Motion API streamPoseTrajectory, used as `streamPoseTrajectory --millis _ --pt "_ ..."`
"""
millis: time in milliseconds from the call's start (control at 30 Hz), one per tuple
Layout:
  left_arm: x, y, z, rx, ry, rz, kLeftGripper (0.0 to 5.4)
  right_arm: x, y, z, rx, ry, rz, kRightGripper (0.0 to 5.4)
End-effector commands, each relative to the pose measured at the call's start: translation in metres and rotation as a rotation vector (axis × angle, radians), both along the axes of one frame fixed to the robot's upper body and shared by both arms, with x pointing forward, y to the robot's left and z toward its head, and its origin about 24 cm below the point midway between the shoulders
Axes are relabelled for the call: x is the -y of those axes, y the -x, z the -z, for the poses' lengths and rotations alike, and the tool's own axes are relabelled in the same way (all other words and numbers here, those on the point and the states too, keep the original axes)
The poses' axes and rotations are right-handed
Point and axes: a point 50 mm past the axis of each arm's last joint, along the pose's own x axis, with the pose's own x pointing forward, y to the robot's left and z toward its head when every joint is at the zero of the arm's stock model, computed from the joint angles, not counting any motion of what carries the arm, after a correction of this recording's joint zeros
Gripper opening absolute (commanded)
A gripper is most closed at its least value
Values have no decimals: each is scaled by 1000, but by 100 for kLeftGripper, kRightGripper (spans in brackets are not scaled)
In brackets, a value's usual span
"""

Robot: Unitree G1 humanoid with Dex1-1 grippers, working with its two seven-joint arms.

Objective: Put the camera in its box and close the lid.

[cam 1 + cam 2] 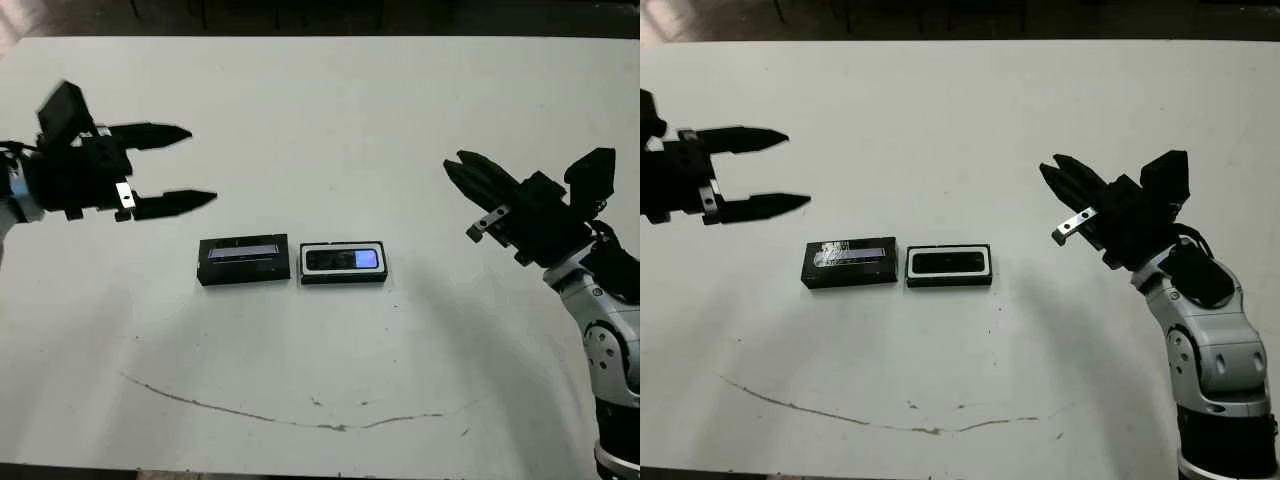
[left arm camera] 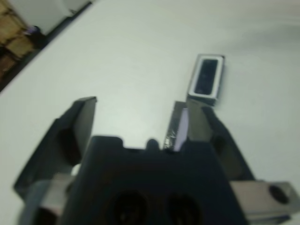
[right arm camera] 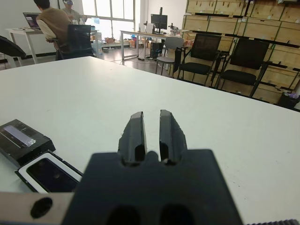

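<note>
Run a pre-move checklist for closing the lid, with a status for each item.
1. Camera lies inside the box: ok.
2. Lid is on the box: not ok; it lies flat on the table beside the box, on the robot's left.
3. Left gripper is open and empty: ok.
4. Right gripper is empty: ok; its fingers are shut, apart from the box.
5. Nothing rests on the lid or blocks it: ok.
6. Camera is fully seated, flush below the rim: cannot tell.

Lid (image 1: pixel 244 260) beside box (image 1: pixel 344 262) on table (image 1: pixel 330 120)
</note>
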Motion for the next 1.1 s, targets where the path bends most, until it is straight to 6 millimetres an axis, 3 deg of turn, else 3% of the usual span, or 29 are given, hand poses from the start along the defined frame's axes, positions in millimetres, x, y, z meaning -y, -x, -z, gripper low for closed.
streamPoseTrajectory --millis 33,133,433,733,1100 --pt "2 -1 9 -66 -26 43 482 3 0 9 -50 15 16 0" --pt "3 -4 14 -145 -5 107 537 3 -1 10 -63 17 9 0" --pt "6 -11 27 -225 31 279 537 4 -2 13 -71 32 -7 0" --pt "6 -17 41 -275 38 271 537 6 0 14 -78 44 -4 0" --pt "18 -18 49 -213 -114 261 537 8 1 15 -94 30 -17 0"
